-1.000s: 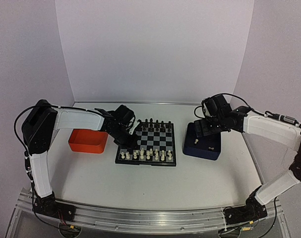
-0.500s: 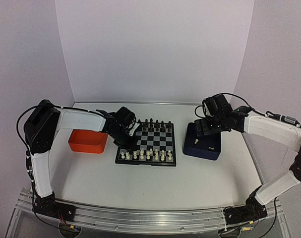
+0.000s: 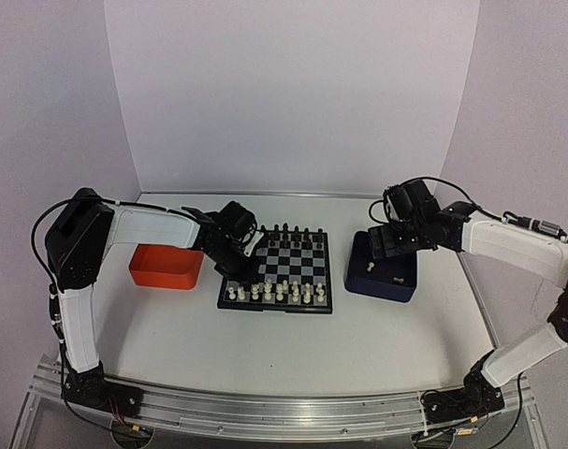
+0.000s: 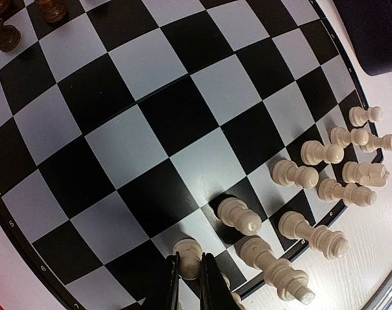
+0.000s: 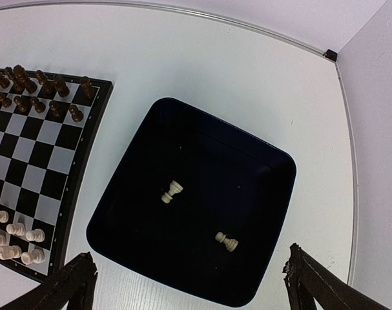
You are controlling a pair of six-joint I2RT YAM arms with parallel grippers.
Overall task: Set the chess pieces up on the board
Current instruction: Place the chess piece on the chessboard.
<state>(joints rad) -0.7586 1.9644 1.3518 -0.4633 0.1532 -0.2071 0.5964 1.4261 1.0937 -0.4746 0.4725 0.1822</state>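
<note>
two chess pieces [image 5: 172,192] in dark blue tray [image 5: 202,148]; board [image 5: 34,148] at left; jaws wide

white tbl [image 3: 284,360] w/ orange tray [image 3: 162,277], board [image 3: 298,261], blue tray [image 3: 379,284]

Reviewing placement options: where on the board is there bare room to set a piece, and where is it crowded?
Bare: the board's middle rows, between the black pieces and the cream pieces. Crowded: its near rows, where the left hand grips a pawn.
</note>
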